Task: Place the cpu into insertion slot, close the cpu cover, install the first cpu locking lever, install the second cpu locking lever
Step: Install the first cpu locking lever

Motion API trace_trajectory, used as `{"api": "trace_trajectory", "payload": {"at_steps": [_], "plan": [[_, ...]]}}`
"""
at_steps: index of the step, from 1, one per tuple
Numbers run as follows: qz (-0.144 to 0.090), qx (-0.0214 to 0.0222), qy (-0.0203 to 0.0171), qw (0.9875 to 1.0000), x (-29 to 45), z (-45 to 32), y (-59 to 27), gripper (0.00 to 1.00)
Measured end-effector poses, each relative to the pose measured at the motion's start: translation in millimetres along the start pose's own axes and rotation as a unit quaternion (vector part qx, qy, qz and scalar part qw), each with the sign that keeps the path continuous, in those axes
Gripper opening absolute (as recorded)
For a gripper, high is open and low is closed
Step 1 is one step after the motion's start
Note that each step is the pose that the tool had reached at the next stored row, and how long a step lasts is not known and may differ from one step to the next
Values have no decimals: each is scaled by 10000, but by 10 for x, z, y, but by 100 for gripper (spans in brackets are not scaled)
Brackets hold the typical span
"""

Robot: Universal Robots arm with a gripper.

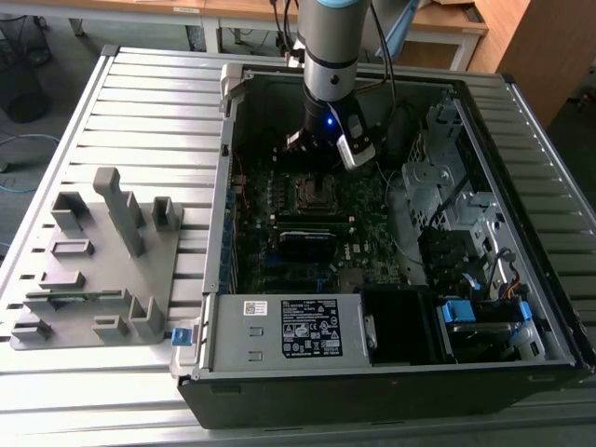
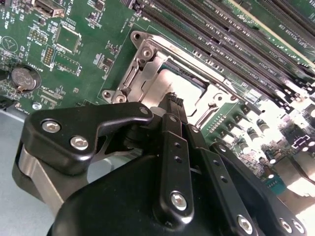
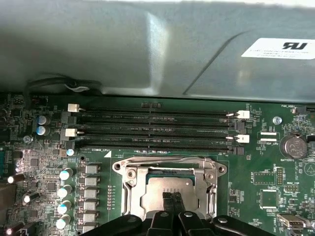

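The cpu (image 3: pixel 156 188) (image 2: pixel 170 84) lies with its silver top up in the insertion slot (image 1: pixel 317 193) on the green board. The cpu cover (image 3: pixel 129 183) (image 2: pixel 147 55), a silver frame, lies flat around it. My gripper (image 3: pixel 172 200) (image 2: pixel 174 100) hangs just above the middle of the cpu, fingers pressed together with nothing between them. In the exterior view the gripper (image 1: pixel 321 158) stands over the socket inside the open computer case. I cannot make out the locking levers clearly.
Long black memory slots (image 3: pixel 152 130) run beside the socket, with silver capacitors (image 3: pixel 64 191) and a coin battery (image 3: pixel 290 146) nearby. The case wall (image 3: pixel 147 49) rises close behind. A grey parts fixture (image 1: pixel 93 270), a power supply (image 1: pixel 307 328) and a drive cage (image 1: pixel 466 251) surround the board.
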State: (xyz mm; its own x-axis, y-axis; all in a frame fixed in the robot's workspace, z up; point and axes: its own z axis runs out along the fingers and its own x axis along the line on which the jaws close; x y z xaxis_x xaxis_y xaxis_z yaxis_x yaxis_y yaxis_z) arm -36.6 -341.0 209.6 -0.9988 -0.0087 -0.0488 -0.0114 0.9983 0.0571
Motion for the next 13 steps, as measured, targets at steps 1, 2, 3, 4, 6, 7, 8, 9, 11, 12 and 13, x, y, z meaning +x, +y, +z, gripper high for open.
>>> {"api": "trace_trajectory", "payload": {"at_steps": [1,2,3,4,6,7,8,9,11,12,13], "plan": [[0,0,0,10000,0,-7,0,11],[0,0,0,10000,-1,-12,1,11],[0,-1,-1,10000,-1,-12,1,11],[0,-1,-1,10000,-1,-12,1,11],[0,-1,0,10000,-1,-13,1,11],[0,-1,0,10000,2,-14,1,11],[-1,0,-1,10000,8,-14,1,11],[-1,0,-2,10000,12,-15,1,11],[-1,0,-2,10000,13,-15,1,11],[-1,0,-2,10000,13,-16,1,11],[0,1,-2,10000,14,-22,1,11]]}}
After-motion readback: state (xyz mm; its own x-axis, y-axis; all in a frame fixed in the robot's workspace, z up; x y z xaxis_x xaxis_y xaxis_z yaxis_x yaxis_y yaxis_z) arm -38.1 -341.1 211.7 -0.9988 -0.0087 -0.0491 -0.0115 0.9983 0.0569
